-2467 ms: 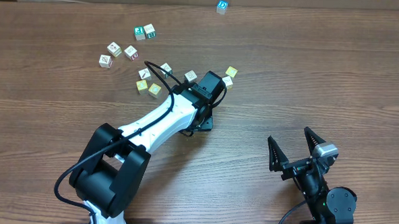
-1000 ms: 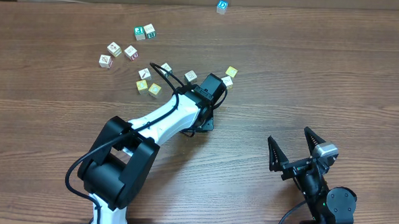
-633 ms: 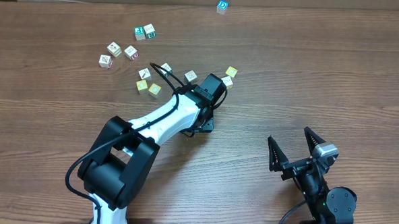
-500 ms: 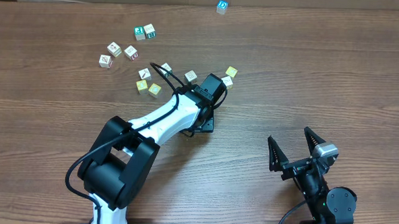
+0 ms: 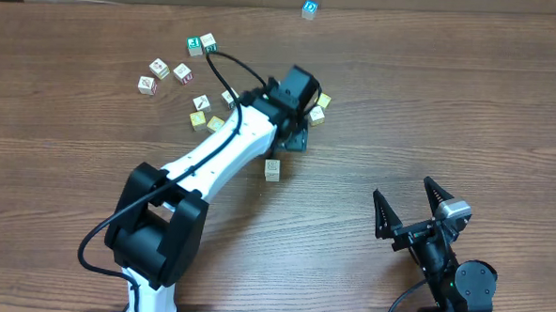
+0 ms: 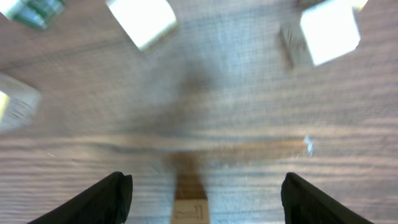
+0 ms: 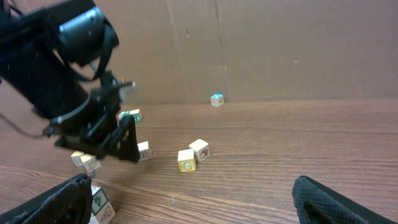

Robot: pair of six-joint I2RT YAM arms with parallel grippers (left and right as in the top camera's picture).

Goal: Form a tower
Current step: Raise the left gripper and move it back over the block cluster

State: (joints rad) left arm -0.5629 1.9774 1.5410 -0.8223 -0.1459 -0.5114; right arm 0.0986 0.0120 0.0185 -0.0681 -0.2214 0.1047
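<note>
Left gripper (image 6: 205, 182) jaws spread wide, gripping nothing, hovering just beyond the tower (image 5: 272, 168). The tower stands free on the table (image 5: 468, 98), just short of the loose cubes (image 5: 208, 45). Wide gap probably avoids nudging the stack. Right gripper (image 5: 403, 188) also open, parked well apart.

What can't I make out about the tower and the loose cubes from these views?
- Tower of small wooden alphabet cubes: cube count unknown. Overhead looks down onto its top, and the left wrist view cuts it off at the bottom edge.
- Loose wooden cubes: markings too small overhead, motion-blurred in the left wrist view.
- Left gripper: its jaws are largely hidden under its own wrist overhead.
</note>
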